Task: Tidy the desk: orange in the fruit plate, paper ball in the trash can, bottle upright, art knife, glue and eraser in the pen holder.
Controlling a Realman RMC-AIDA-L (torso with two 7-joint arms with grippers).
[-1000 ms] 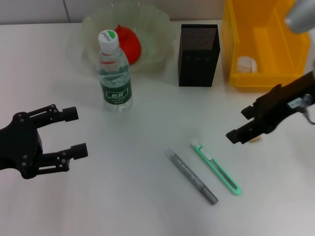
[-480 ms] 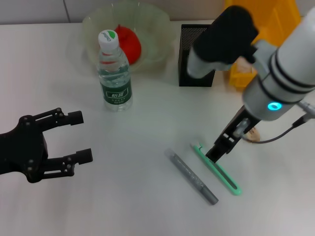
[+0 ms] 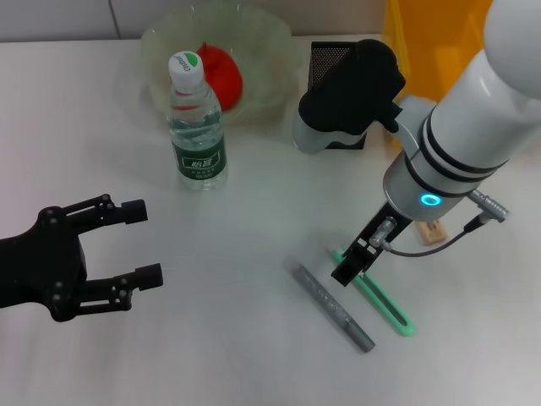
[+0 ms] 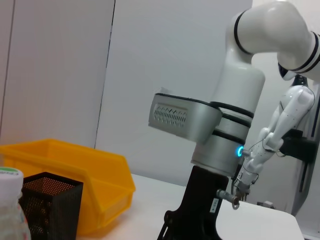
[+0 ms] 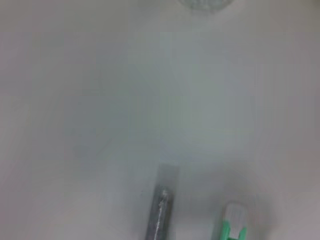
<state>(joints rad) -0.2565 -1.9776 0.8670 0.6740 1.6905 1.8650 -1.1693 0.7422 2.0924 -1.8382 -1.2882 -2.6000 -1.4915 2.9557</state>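
The green art knife (image 3: 377,293) lies flat on the white desk, and the grey glue stick (image 3: 332,306) lies to its left. My right gripper (image 3: 352,264) hangs just over the knife's far end; the right wrist view shows that knife tip (image 5: 232,223) and the glue (image 5: 161,206) below it. A small tan eraser (image 3: 430,233) lies beside the right arm. The bottle (image 3: 198,127) stands upright in front of the glass fruit plate (image 3: 270,46), which holds the orange (image 3: 223,71). The black mesh pen holder (image 3: 331,56) is partly behind my right arm. The paper ball is hidden. My left gripper (image 3: 145,244) is open at the left, with nothing in it.
A yellow bin (image 3: 423,34) stands at the back right, mostly covered by my right arm. In the left wrist view the bin (image 4: 65,167) and the pen holder (image 4: 47,205) show to the left of the right arm.
My right arm has swung in from the right edge to above the knife's far end. The left gripper has drifted slightly right and towards me.
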